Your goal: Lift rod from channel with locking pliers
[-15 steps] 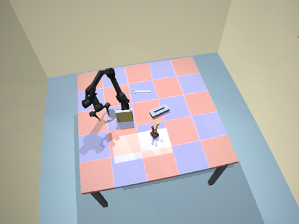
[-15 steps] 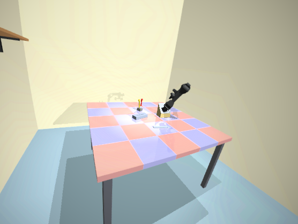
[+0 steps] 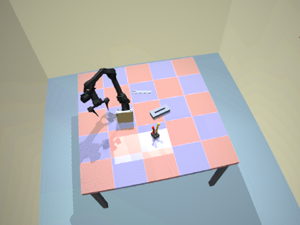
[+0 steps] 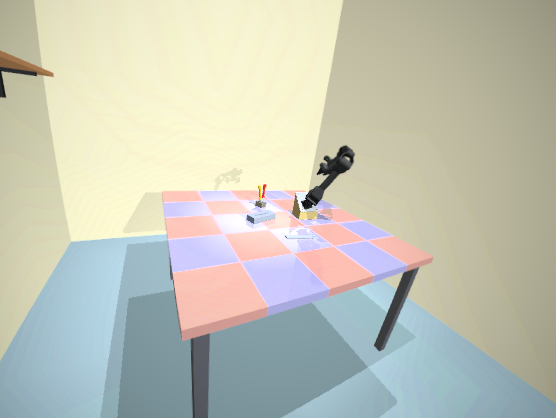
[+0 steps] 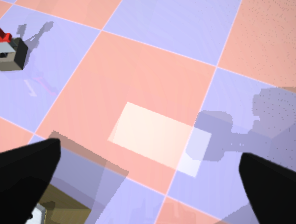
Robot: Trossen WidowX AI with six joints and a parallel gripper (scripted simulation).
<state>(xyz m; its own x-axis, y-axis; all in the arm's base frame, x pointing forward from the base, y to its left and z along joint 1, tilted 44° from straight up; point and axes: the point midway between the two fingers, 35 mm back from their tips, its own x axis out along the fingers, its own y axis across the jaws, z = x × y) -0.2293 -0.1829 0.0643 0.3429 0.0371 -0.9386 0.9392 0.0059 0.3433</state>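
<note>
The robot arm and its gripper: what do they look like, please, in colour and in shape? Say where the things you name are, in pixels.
The robot arm [image 3: 113, 83] [image 4: 327, 184] is black all over, with slim links and thicker, rounded joints. Its gripper [image 3: 103, 112] [image 5: 150, 154] is black too, with two tapering fingers, angled and fairly pointed at their tips in the wrist view. I can make out no cables or markings.

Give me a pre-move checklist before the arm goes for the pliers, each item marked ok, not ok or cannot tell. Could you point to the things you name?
1. Gripper [image 3: 103, 114] [image 5: 150, 154] open with nothing between its fingers: ok.
2. Locking pliers, red and yellow handles [image 3: 155, 128] [image 4: 262, 192], standing in the holster [image 3: 155, 135] [image 4: 260, 204]: ok.
3. Gripper lined up over the handles: not ok; it hangs off to one side, and the wrist view catches the holster [image 5: 19, 56] only at its edge.
4. Wrench [image 3: 142, 92] [image 4: 300, 237] lying apart from the channel block [image 3: 161, 114] [image 4: 261, 218]: ok.
5. Rod seated in the channel: cannot tell; the slot looks dark and too small to read.
</note>
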